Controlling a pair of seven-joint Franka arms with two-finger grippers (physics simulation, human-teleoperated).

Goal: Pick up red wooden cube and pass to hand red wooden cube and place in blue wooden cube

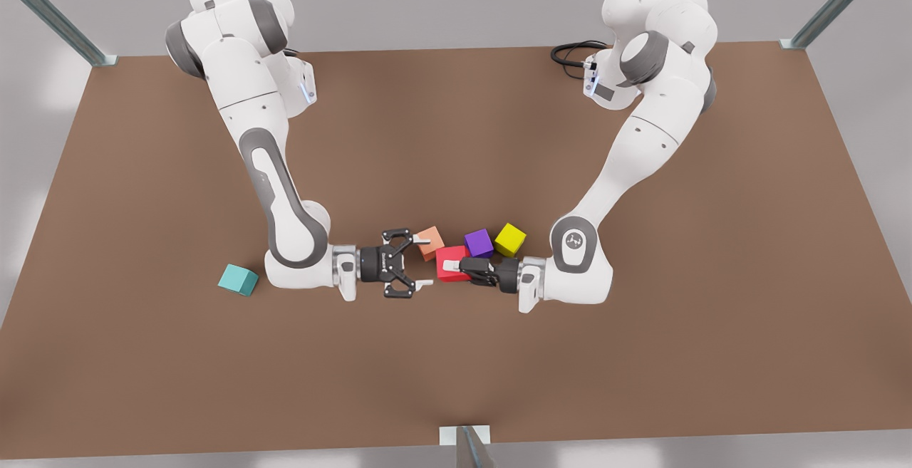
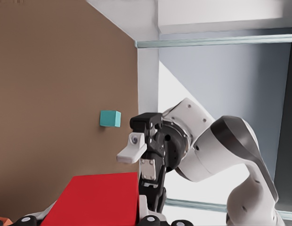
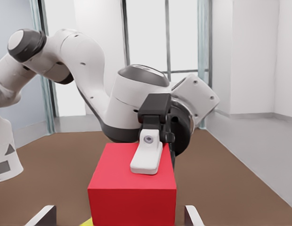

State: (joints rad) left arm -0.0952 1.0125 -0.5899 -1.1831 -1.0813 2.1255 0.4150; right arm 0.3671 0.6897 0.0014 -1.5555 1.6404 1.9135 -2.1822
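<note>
red wooden cube: matt, smooth | table: matt brown

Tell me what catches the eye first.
At centre, the left hand, on the front view's right, grips the red wooden cube; the open right hand faces it. A salmon cube, purple cube and yellow cube cluster behind; the blue wooden cube sits alone at the front view's left.

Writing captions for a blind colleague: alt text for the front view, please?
The left gripper, at the front view's right, holds the red wooden cube toward the open right gripper; the blue wooden cube sits apart on the table.
</note>
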